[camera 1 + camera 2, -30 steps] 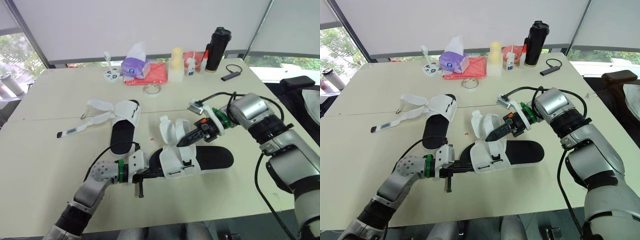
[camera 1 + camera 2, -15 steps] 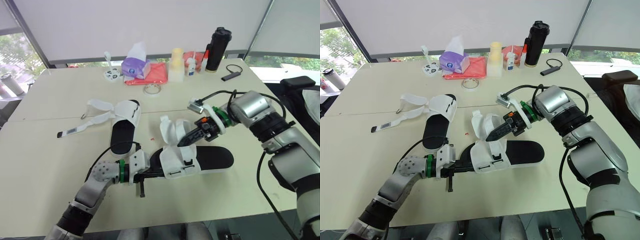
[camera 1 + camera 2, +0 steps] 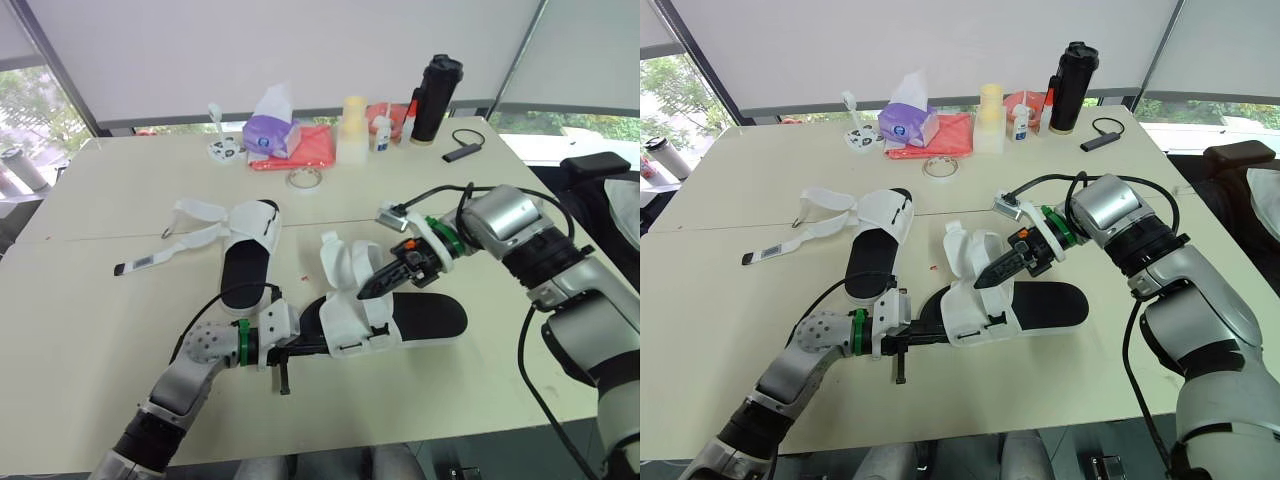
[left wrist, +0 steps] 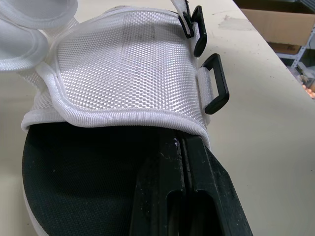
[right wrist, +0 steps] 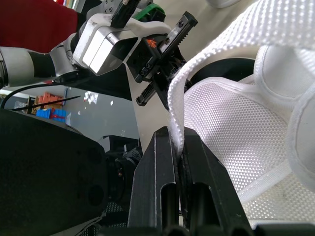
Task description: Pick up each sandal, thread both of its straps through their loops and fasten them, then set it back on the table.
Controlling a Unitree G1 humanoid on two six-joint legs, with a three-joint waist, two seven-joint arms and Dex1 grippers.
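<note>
The left hand [image 3: 308, 347] is clamped on the toe edge of the near sandal [image 3: 425, 315], with its fingers together on the black sole. The right hand [image 3: 366, 290] pinches the white strap [image 5: 211, 49] just above the upper. The second sandal [image 3: 248, 265] lies beyond the left hand, with its straps loose. The bench [image 3: 90, 300] is bare outward of each hand, and its near edge is close behind the left hand.

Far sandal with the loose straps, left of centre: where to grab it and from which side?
Probably the bare black sole edge at the far sandal's near end, coming in low from the robot's side. That end lies flat and uncovered; the white upper and splayed straps crowd its far end and left side.
</note>
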